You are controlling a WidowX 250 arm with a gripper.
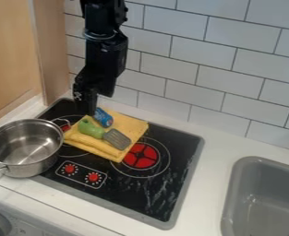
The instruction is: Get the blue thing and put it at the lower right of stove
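While white tiles lined the wall (226,69) at the back, a white counter (217,156) ran below it w/ the stove (140,193) set in, black top, grey rim. At the R edge of view was the sink (261,198), a grey basin w/ rounded corners, cut off by the frame; its inner walls & part of the floor showed.

Arm (103,23), black, came down from the top edge, L of ctr. At the stove's L side sat the pot (26,159), steel, upright & open-topped, one handle twd the front L, one twd the cloth (137,126); its inner wall & base showed, shiny. The cloth, yellow & folded, lay on the rear L part of the stove w/ 2 things on it.

Gripper (92,108) hung tip-down over the cloth's rear edge, right by the blue can; can't tell how far open it was, or if it had hold of the can. Spatula (117,138), grey head, lay twd the cloth's R side, its green handle to the L. Blue can (103,117) was at the cloth's back, tilted, nr the green handle, not at the stove's lower R.
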